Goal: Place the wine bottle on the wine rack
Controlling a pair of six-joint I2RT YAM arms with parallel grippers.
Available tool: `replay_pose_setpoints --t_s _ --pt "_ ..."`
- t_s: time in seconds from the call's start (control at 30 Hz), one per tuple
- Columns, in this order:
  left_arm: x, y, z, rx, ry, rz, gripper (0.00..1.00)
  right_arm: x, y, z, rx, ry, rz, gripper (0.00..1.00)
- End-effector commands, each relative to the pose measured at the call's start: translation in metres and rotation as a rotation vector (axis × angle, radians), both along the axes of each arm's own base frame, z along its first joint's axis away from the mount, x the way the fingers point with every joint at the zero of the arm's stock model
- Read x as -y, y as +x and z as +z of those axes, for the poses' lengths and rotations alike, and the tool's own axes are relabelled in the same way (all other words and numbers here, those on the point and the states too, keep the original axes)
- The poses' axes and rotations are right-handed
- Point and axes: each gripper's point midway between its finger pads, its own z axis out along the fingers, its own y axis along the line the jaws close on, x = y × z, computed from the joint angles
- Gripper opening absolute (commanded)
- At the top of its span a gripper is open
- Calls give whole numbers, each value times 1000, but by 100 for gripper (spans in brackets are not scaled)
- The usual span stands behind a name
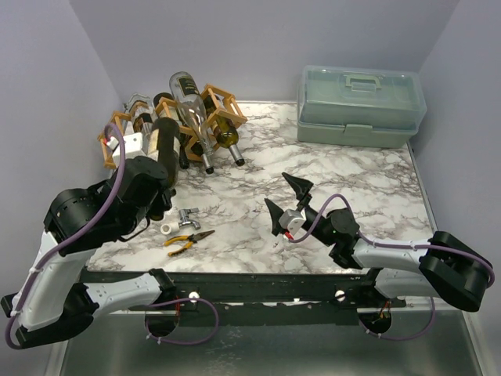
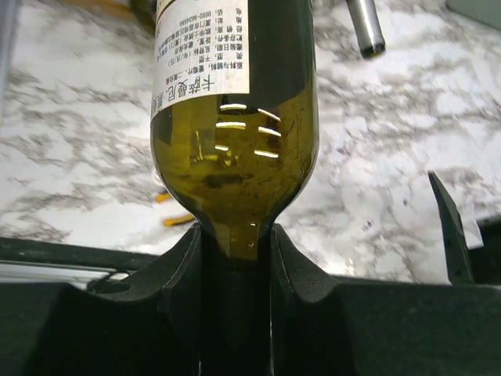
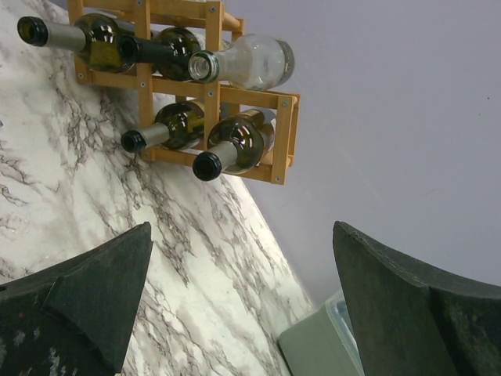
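- Black fingers (image 2: 184,266) of the left claw (image 2: 235,235) fill the bottom of the left wrist view. They are clamped on the neck of the bottle (image 2: 235,157) from both sides, and the hold looks firm.
- Its glass is dark green with a white label. The body runs away from the claw toward the top of the frame, with the marble table (image 2: 70,157) showing on either side. It looks lifted rather than lying, though its base is cut off by the frame edge.
- From above, it sits at the left of the frame, base toward the left end of the rack (image 3: 286,137). It is close to the rack or overlapping it; whether it has entered a cell I cannot tell.
- At the upper left of the overhead view, against the back wall, the rack already carries what look like five others. A clear bottle (image 1: 186,94) lies on top among dark ones.
- Mid-frame over the table the right claw (image 1: 274,188) hovers, jaws spread wide, holding nothing.
- At lower left, near the left arm, lie pliers (image 1: 188,239) and a small metal tap (image 1: 188,215). A toolbox (image 1: 360,106) stands at upper right, well apart from the rack.
- As I judge it, pickup is done and the carry is still under way. Seating the bottle in a free cell and letting go remain.
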Motion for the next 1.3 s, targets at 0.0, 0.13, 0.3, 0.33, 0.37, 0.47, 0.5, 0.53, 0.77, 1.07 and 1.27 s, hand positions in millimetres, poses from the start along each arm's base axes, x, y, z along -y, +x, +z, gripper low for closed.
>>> replay_pose_setpoints --t_s 0.0,0.13,0.3,0.33,0.37,0.47,0.5,0.53,0.77,1.07,1.27 --pt "-52 36 68 330 72 297 0 3 1 4 -1 32 -10 100" --pt "-75 42 74 375 213 431 0 3 2 4 -1 35 -12 100" --pt "-87 42 44 299 355 511 0 2 1 5 -1 36 -6 100" --pt "-89 42 37 275 353 527 0 2 1 5 0 37 -7 100" --pt "-92 41 27 252 362 544 0 2 1 5 -2 39 -7 100" --pt "-98 39 -3 179 374 593 0 1 0 6 -2 42 0 100" --pt "-96 40 -15 147 379 590 0 2 0 6 -2 44 -1 100" --pt "-94 43 -26 124 376 584 0 2 0 6 -2 44 0 100" --pt "-81 53 -66 29 268 533 0 3 -2 8 2 48 5 100" --pt "-75 56 -94 -56 140 484 0 4 -3 10 3 54 6 100" --pt "-76 69 -104 -50 120 447 0 4 -4 11 6 58 7 100"
